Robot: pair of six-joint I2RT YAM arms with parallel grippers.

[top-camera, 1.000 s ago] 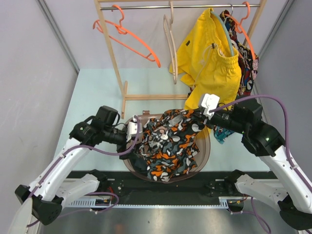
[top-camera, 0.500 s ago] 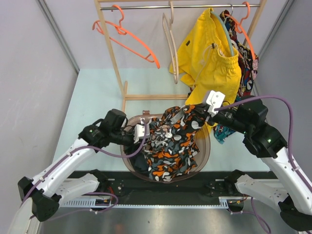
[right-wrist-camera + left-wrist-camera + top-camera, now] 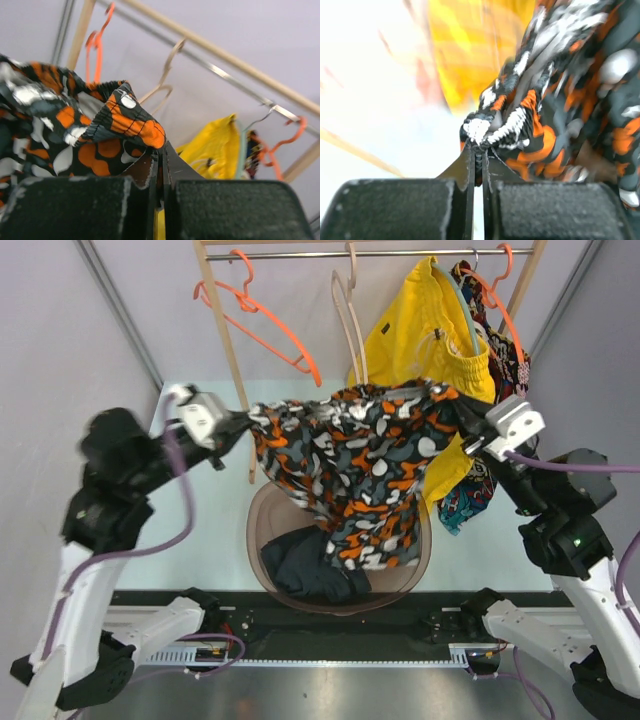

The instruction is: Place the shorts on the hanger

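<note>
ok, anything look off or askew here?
Nothing is spilled or damaged. The orange hanger hangs steeply tilted on the rail, with one arm pointing down. The shorts are stretched between the left gripper and the right gripper, both shut on the waistband. They sag unevenly, with the lower leg dangling over the basket.

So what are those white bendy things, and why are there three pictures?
Those are two robot arms. One picture looks down from above; the other two come from small cameras on the wrists, showing black fingers up close. The left gripper and the right gripper each pinch one end of the blotchy orange-and-black shorts, stretched between them above a brown tub on the table, with a dark garment inside. Behind, a bare orange hanger hangs on the rail, near yellow shorts.
</note>
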